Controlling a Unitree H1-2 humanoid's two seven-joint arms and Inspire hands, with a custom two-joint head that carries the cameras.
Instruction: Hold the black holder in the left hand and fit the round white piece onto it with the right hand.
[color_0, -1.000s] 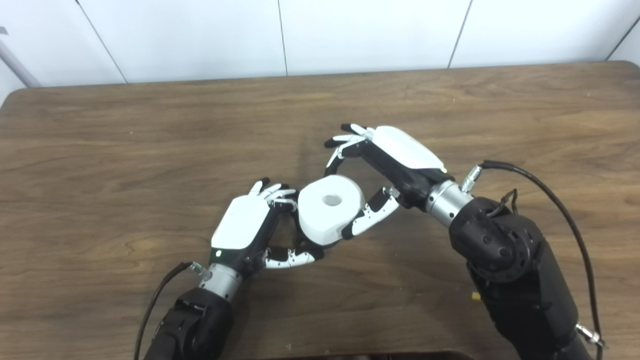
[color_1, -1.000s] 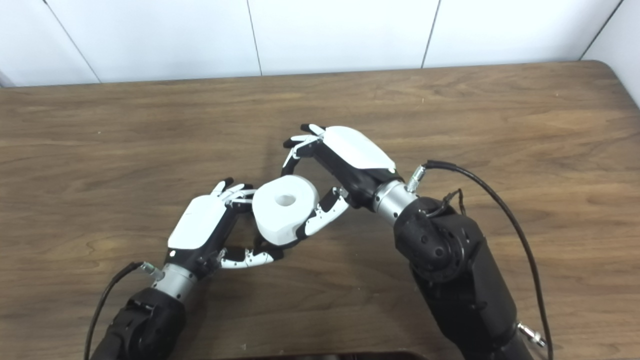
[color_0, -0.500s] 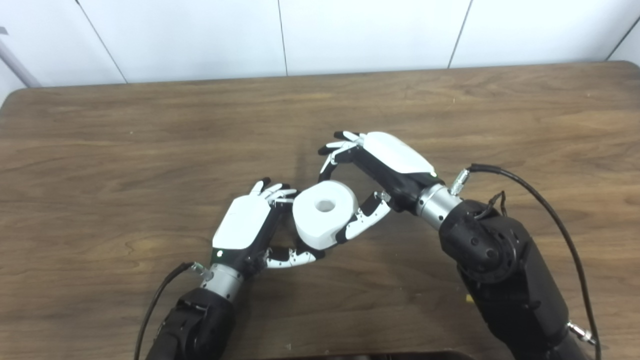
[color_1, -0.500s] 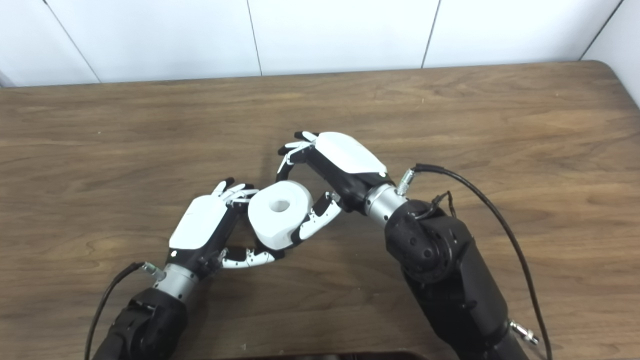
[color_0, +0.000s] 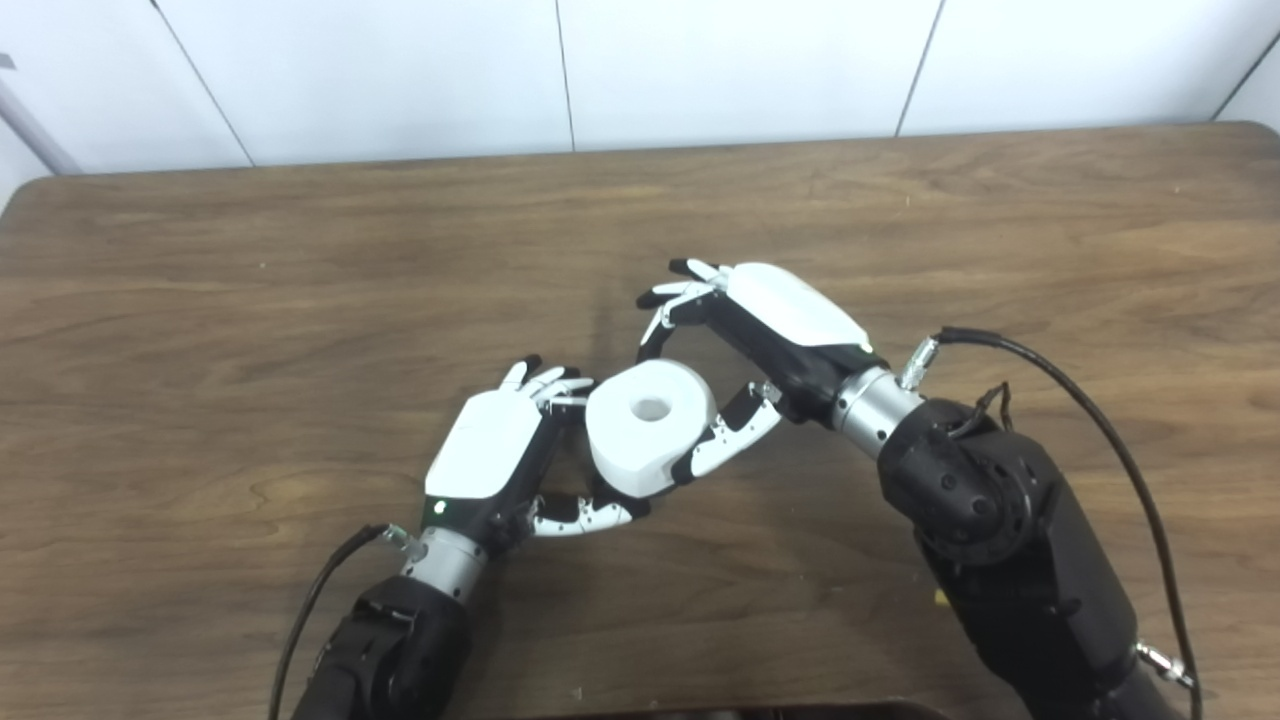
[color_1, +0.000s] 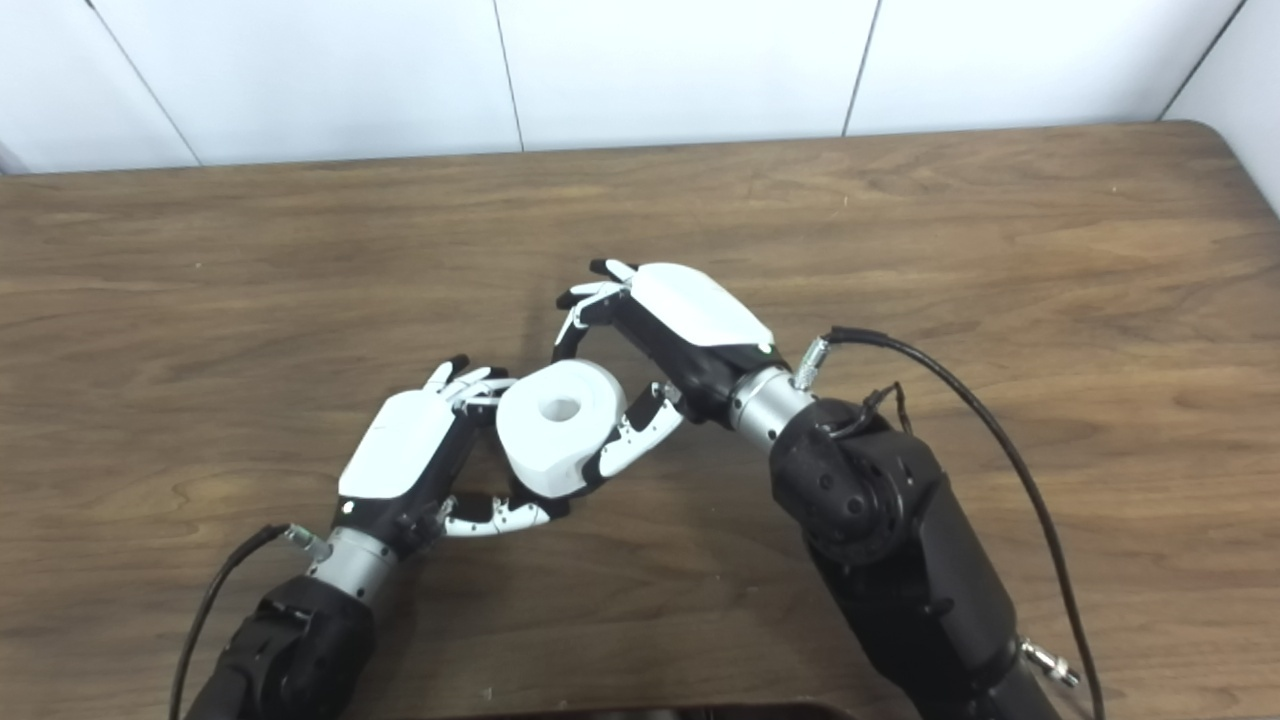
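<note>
The round white piece (color_0: 650, 425), a thick disc with a hole in its middle, is between my two hands over the middle of the table. My right hand (color_0: 765, 335) is shut on it, with its thumb (color_0: 725, 440) on the near right side and its fingers (color_0: 665, 310) curled over the far side. My left hand (color_0: 495, 450) is curled against the piece's left and lower side, its thumb (color_0: 585, 515) under the piece. The black holder is almost entirely hidden by the white piece and my left hand. The same scene shows in the right eye view, with the piece (color_1: 560, 425) there.
The wooden table (color_0: 300, 250) runs back to a white panelled wall. A black cable (color_0: 1090, 400) loops out from my right wrist. A small yellow speck (color_0: 940, 597) lies by my right forearm. A dark edge shows at the bottom of the picture.
My right hand has carried the white piece a little left and down, closer against my left hand. Over the last half second nothing visibly moves. My left hand has stayed put.
</note>
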